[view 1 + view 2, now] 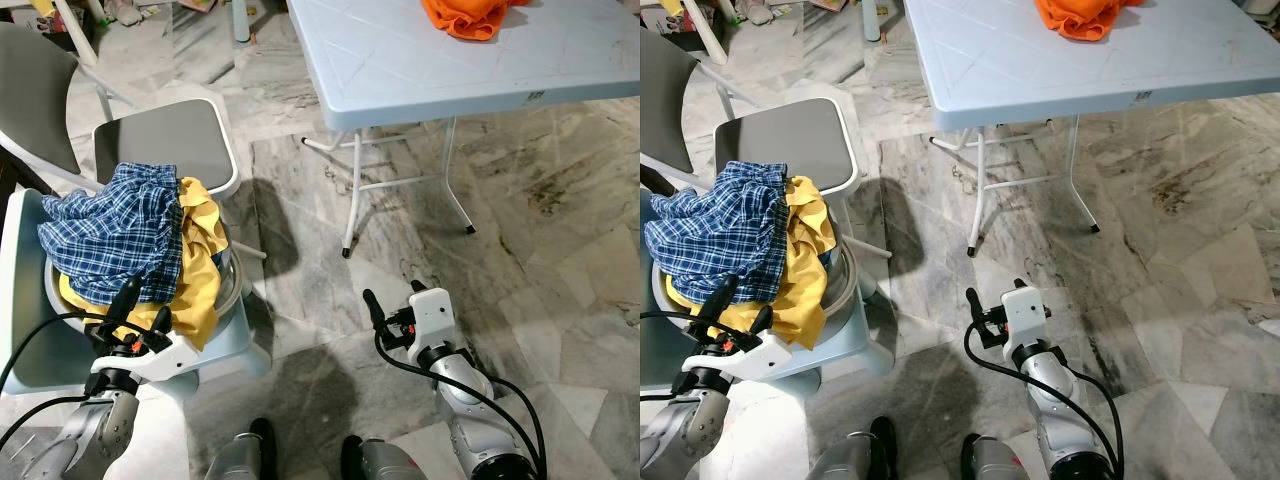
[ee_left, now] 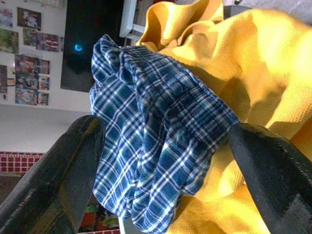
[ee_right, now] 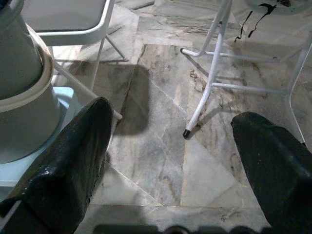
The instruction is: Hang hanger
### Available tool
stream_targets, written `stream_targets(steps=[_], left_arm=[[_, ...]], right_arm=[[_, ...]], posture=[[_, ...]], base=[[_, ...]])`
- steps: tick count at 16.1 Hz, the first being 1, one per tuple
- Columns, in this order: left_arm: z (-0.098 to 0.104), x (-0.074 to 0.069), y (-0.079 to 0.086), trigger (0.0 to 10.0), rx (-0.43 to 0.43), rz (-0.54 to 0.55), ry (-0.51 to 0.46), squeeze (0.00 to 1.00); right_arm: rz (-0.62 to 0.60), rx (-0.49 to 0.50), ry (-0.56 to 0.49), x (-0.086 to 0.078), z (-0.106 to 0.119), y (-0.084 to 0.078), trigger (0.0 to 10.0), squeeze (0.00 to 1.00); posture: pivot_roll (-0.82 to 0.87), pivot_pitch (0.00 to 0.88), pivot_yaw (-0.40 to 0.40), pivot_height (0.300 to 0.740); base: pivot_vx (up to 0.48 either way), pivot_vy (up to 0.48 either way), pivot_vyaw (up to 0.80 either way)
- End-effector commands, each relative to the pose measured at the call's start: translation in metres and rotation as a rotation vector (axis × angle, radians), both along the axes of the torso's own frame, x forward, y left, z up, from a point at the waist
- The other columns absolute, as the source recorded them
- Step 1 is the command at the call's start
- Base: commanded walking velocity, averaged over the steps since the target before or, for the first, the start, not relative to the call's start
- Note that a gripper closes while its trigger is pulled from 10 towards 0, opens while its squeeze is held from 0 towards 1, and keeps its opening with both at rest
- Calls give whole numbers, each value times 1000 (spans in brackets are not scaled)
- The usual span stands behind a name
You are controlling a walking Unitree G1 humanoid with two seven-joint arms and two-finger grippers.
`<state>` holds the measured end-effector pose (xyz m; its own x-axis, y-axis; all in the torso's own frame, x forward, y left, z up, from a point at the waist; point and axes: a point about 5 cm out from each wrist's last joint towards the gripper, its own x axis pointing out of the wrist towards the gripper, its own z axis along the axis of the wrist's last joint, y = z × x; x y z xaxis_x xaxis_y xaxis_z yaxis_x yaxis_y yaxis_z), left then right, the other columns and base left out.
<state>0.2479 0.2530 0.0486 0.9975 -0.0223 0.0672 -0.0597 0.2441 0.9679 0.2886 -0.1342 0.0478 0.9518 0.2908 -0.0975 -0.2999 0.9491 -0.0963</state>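
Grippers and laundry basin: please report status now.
Left gripper open at blue plaid garment, on yellow cloth in basin. Right gripper open over floor. No hanger seen.

I see the left gripper [image 2: 163, 146] with its two black fingers [image 2: 58, 180] spread wide apart, one at each side of the frame. Between them lies a bunched blue plaid cloth [image 2: 151, 141], resting against a yellow cloth [image 2: 258, 83] that is brightly lit. Beyond the cloths, a wall [image 2: 29, 122] carries small pictures [image 2: 29, 73] and a dark panel [image 2: 90, 44] with a blue light.
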Motion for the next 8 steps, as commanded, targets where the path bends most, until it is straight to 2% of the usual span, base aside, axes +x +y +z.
stream_targets(steps=[1,2,3,4,5,7,8], left_arm=[[-10,-5,2,10000,33,-8,36,0],[-10,-2,2,10000,40,-13,40,0],[-10,1,2,8941,57,-24,41,0],[-10,5,3,6902,73,-26,45,0],[-10,7,4,7686,89,-28,44,0],[-7,13,7,10000,118,-28,26,0],[-5,15,9,10000,121,-22,15,0]], right_arm=[[116,51,20,-8,-2,9,10000,0],[194,59,7,-11,2,14,10000,0],[276,80,3,-15,7,19,10000,0],[339,93,5,-18,10,22,10000,0],[377,95,8,-19,12,24,10000,0],[411,81,15,-21,13,25,10000,0],[426,80,18,-23,13,26,10000,0]], posture=[[-75,276,-37,740],[-75,276,-37,740],[-86,275,-41,740],[-89,273,-41,740],[-92,273,-41,740],[-97,273,-43,740],[-98,272,-43,740]], base=[[0,0,0],[0,0,0],[0,0,0],[0,0,0],[0,0,0],[0,0,0],[0,0,800]])
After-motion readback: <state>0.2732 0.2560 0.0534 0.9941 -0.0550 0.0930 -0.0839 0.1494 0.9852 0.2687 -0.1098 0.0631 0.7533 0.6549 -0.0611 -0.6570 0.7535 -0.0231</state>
